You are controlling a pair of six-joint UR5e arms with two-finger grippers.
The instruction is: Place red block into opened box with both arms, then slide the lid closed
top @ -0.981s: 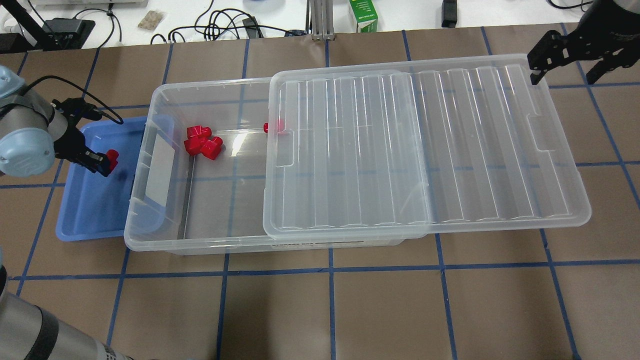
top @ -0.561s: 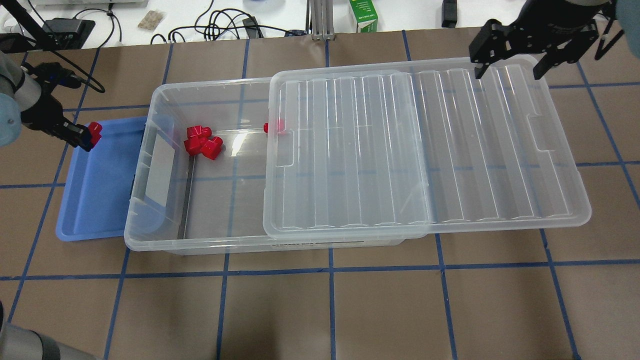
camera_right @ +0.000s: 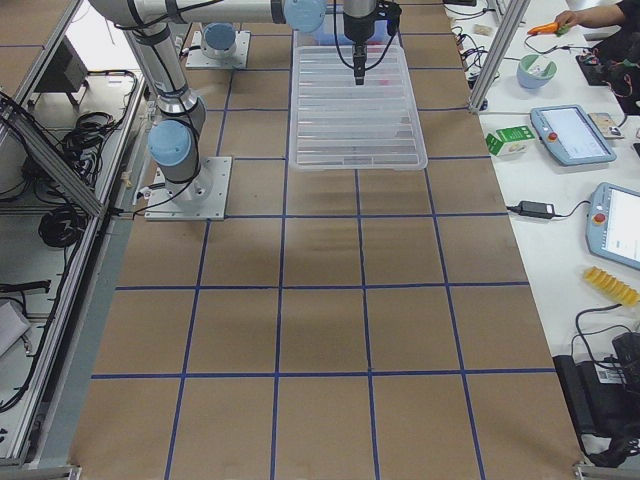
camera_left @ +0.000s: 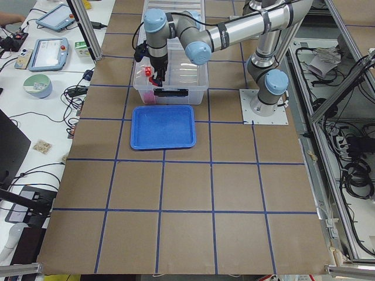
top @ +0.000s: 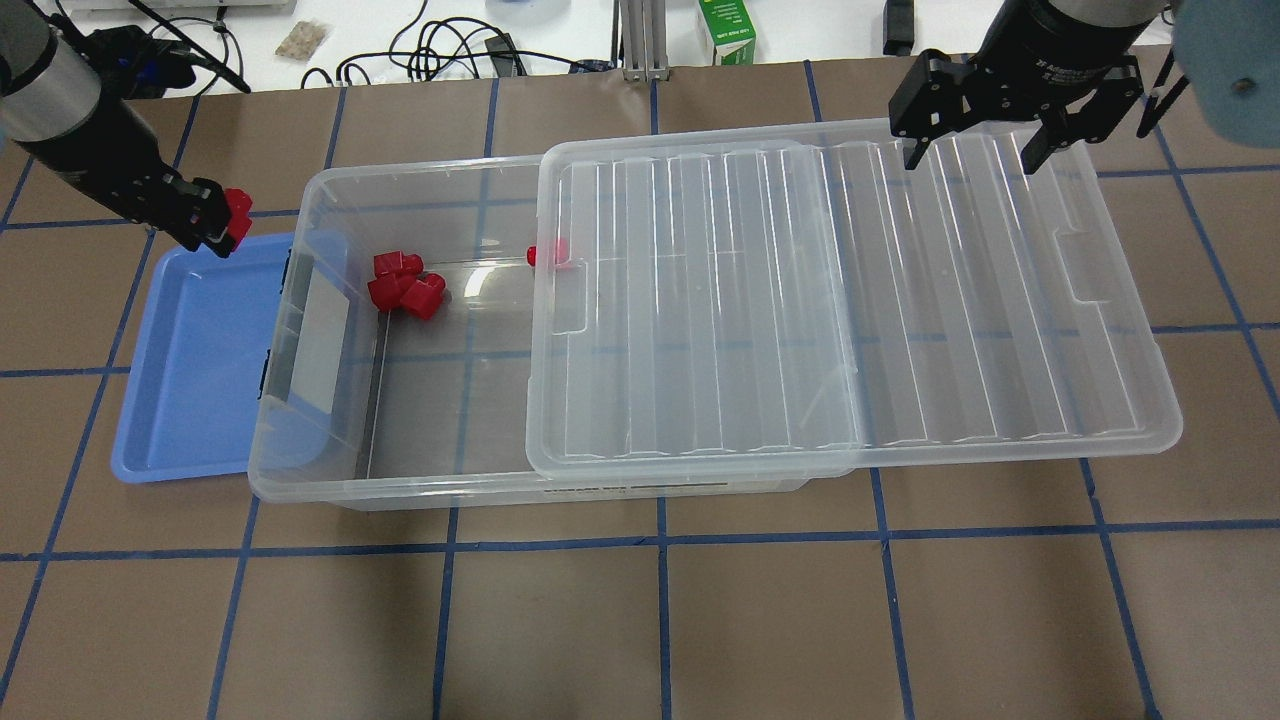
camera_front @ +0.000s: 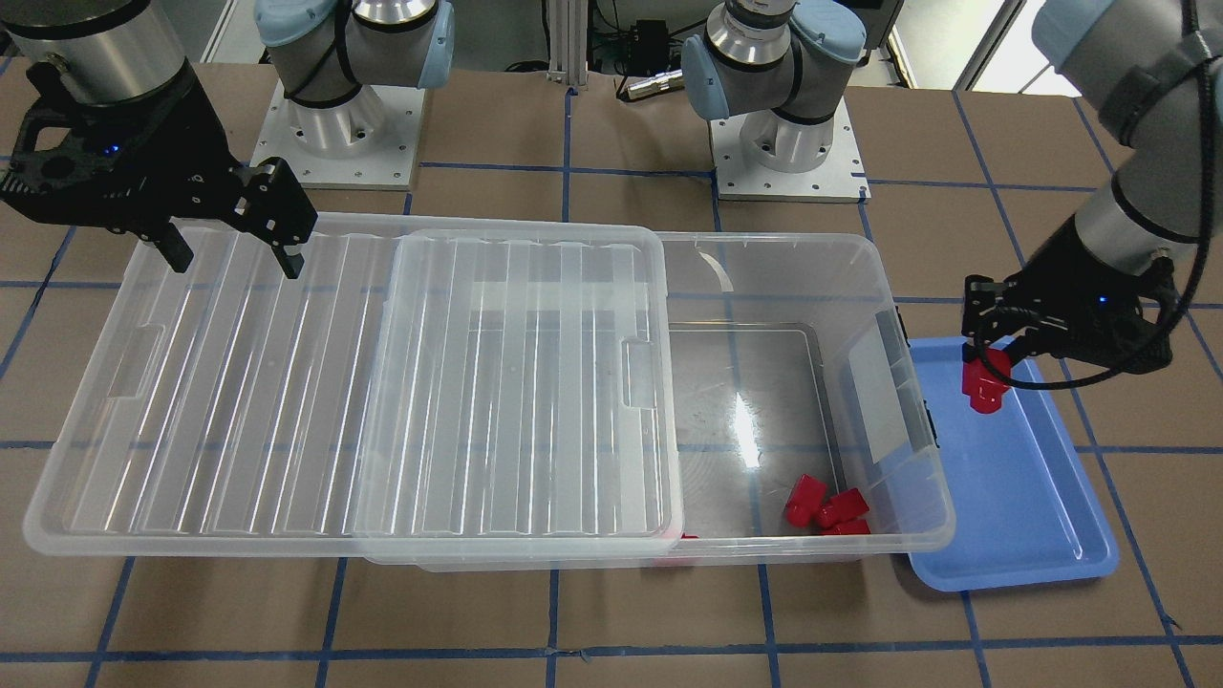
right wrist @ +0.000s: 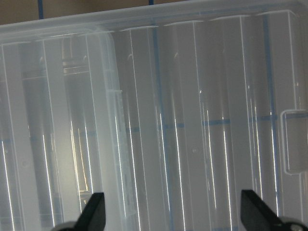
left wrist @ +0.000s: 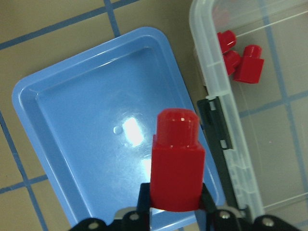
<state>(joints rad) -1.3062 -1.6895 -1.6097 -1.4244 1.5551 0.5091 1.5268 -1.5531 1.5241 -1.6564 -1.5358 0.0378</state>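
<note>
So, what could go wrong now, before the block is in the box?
1. The left gripper holds the block over the tray, not yet over the box; an early release would drop it outside.
2. The box wall stands in between; a low carry may hit it.
3. The right gripper hangs open over the overhanging part of the lid; pressing down there might tip it.

Glossy red block [left wrist: 175, 163] at the frame's upper left, over a plain sky-blue tray [left wrist: 72, 125]; more red blocks [top: 405, 285] left of centre inside the clear, colourless box [top: 450, 490]; the lid [top: 950, 300] just as clear, striped with lengthwise ribs; brown table [top: 780, 620] crossed by a blue tape grid; left gripper [top: 222, 222] and right gripper [top: 970, 160] black; green carton [top: 727, 30] at the top
</note>
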